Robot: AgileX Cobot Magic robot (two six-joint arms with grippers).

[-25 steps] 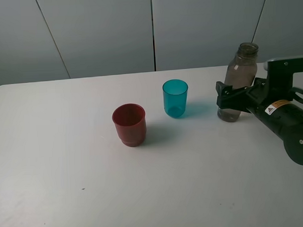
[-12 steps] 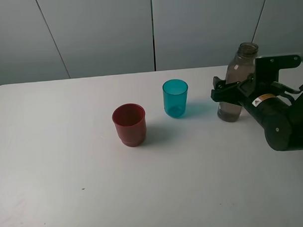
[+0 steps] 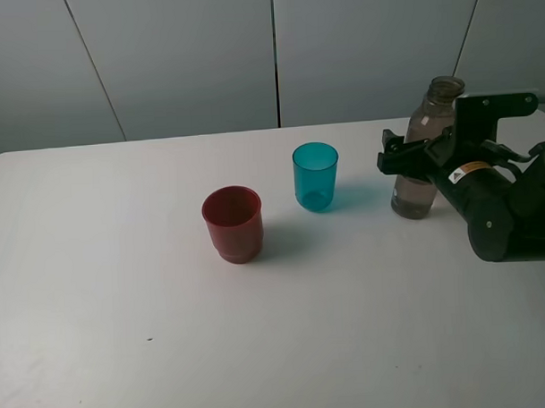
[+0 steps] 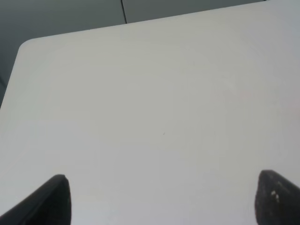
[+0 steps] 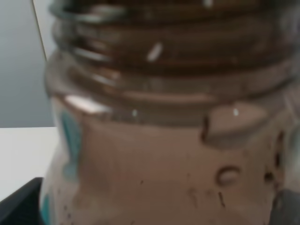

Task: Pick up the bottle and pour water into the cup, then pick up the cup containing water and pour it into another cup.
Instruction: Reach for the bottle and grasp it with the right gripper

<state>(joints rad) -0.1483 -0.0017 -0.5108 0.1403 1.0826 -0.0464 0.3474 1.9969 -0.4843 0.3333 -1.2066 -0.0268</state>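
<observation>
Right claw [image 3: 403, 160] has moved forward since a second ago, still level with the bottle's roughly mid-body, just under the shoulder; the arm behind it has moved forward too. Bottle itself unmoved: upright on the desk [image 3: 123, 290], far right side, no cap on the neck. Claw fingers sit on either side of the bottle. In the right wrist view the brown body fills the frame, with dark fingertips [image 5: 21, 204] only at the lower corners, so whether they press the plastic or merely flank it, cannot tell. Teal cup [image 3: 315, 177] stands upright near the bottle, on its left in the high view, apart from it. Red cup [image 3: 232, 223] stands upright further left and nearer the camera, apart from the teal one. Both cups unchanged. Left claw [image 4: 161, 199] seen only in its own wrist view: fingers [image 4: 51, 201] spread wide apart, nothing between them, bare desk below.
</observation>
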